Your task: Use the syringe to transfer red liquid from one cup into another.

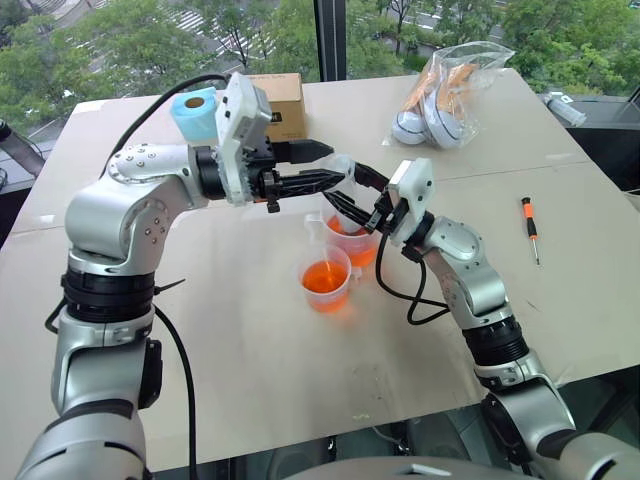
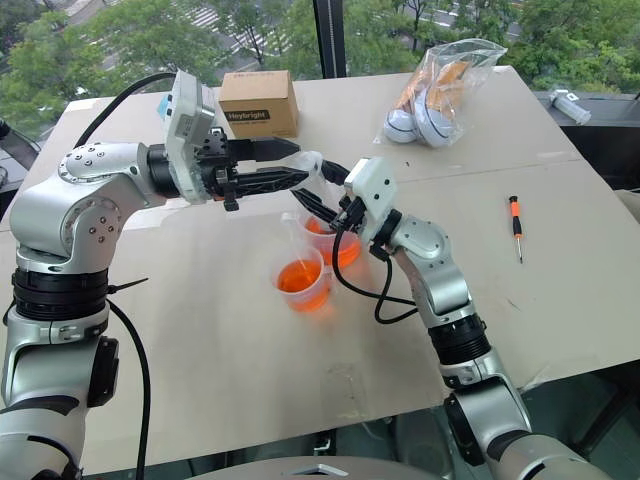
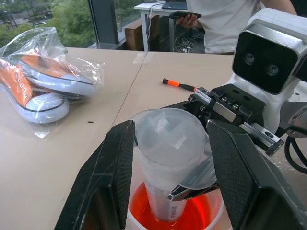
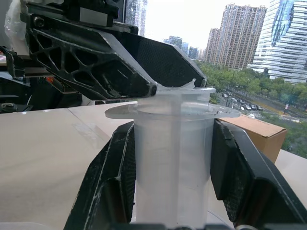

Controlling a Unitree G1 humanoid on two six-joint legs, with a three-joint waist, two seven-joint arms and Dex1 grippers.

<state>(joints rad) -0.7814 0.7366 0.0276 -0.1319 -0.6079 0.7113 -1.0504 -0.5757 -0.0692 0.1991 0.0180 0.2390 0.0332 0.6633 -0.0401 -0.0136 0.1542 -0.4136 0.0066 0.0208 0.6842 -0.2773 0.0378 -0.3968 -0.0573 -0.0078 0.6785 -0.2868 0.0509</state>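
The clear syringe (image 4: 172, 158) stands upright with its tip down in the farther, taller cup (image 1: 355, 245). That cup holds red liquid (image 3: 196, 215). My right gripper (image 4: 170, 132) is shut on the barrel just under the flange. My left gripper (image 3: 170, 132) reaches in level from the left. Its two black fingers (image 3: 112, 177) press on either side of the syringe's round top end. The nearer, shorter cup (image 1: 326, 280), also holding orange-red liquid, stands just in front and apart from both grippers.
A brown cardboard box (image 1: 282, 105) and a blue roll (image 1: 195, 115) sit behind my left arm. A plastic bag with shoes (image 1: 445, 95) lies at the back right. An orange-and-black screwdriver (image 1: 530, 228) lies to the right. A person (image 3: 225, 21) stands beyond the table.
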